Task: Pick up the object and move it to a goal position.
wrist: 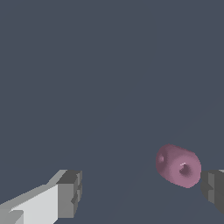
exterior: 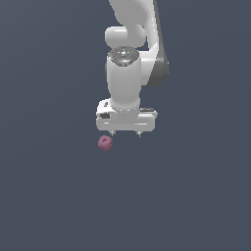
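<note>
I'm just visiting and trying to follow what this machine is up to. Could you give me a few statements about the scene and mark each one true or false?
1. The gripper is open, with nothing between its fingers. True.
2. The pink object is already clamped in the gripper. False: it sits apart, off toward the exterior view's left of the gripper and a little below it.
3. In the wrist view, the pink object lies close to one dark finger pad. True.
4. The object is bright green and box-shaped. False: it is a dull pink, roundish lump with a dimple.
5. Several objects lie scattered around. False: only this one shows.
</note>
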`<state>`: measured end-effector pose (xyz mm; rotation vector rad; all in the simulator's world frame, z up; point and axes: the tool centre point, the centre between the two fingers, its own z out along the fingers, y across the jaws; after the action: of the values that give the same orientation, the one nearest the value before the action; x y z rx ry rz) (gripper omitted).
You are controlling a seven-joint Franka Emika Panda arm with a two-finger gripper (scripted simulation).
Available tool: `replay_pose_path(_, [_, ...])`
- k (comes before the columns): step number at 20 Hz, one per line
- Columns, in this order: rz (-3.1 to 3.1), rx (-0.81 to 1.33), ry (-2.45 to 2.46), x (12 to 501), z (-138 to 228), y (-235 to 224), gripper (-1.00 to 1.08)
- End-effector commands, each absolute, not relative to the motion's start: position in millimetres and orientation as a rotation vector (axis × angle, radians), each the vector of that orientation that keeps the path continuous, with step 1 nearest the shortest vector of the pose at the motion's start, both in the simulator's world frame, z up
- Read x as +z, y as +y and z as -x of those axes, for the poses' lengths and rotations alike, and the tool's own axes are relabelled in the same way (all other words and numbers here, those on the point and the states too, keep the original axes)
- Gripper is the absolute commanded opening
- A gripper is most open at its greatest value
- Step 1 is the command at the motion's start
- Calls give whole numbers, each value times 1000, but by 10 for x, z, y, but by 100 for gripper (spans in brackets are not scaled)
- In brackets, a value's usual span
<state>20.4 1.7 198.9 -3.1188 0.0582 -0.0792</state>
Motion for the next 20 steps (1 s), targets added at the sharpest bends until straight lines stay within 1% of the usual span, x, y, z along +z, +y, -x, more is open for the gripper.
replay_pose_path(1, [3118,-78,61,1978,-201,16,100])
replay_pose_path(5, [3118,-71,107,1871,-169,-89,100])
replay_pose_path(9, [3116,-55,200,1644,-90,-304,100])
replay_pose_path(15, [3107,-21,401,1176,139,-760,100])
replay_pose_path(20, [3099,-4,505,949,284,-985,100])
